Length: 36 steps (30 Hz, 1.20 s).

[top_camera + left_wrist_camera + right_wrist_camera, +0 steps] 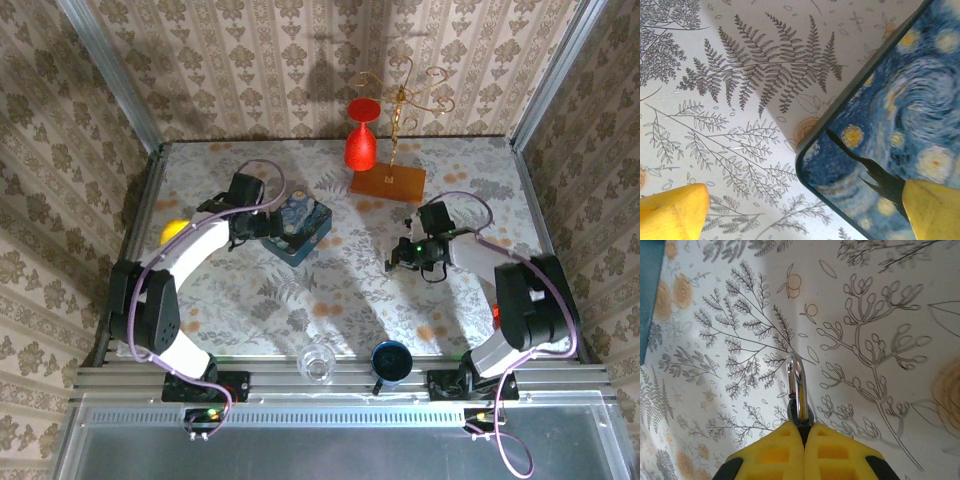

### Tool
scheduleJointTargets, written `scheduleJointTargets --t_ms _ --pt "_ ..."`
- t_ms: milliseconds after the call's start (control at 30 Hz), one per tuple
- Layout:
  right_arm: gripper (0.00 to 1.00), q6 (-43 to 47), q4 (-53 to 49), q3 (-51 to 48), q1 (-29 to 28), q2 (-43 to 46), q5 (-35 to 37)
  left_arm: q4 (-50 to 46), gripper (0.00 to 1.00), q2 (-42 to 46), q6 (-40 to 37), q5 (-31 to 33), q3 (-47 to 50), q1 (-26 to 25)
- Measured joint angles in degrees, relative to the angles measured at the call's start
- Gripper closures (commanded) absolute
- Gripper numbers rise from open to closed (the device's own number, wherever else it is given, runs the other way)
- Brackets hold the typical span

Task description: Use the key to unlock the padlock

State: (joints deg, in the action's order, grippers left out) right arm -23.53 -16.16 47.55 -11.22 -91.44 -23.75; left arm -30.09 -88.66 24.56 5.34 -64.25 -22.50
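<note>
I have right fingers (pixel 775 452) pinching padlock (pixel 796 382) over table (pixel 330 300) right half, shackle out. My left fingers (pixel 670 215) spread astride tin (pixel 900 125) corner. Risk: shallow pinch, padlock may swivel or drop.

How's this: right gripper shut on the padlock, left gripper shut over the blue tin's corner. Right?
No. The left gripper is open, not shut: the left wrist view shows its fingers spread wide, one over the table, one over the blue tin. The right gripper is shut on the padlock.
</note>
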Motion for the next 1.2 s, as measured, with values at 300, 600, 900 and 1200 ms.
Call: scheduleJointTargets --t_ms 300,600,900,1200 --pt "0.84 2.5 -1.7 5.6 0.7 -5.6 1.9 1.2 0.00 5.2 5.3 -1.2 2.8 0.0" --pt "0.55 1.5 -5.6 6.2 0.7 -4.9 10.2 1.7 0.01 5.2 7.4 -3.9 4.8 -1.3" --pt "0.40 0.8 -5.7 7.7 -4.5 4.4 16.3 4.3 0.00 6.6 9.8 -5.6 8.5 -1.2" --pt "0.28 3.8 -1.3 20.4 -16.8 -1.4 24.5 10.7 0.01 8.7 14.3 -10.3 14.1 1.2"
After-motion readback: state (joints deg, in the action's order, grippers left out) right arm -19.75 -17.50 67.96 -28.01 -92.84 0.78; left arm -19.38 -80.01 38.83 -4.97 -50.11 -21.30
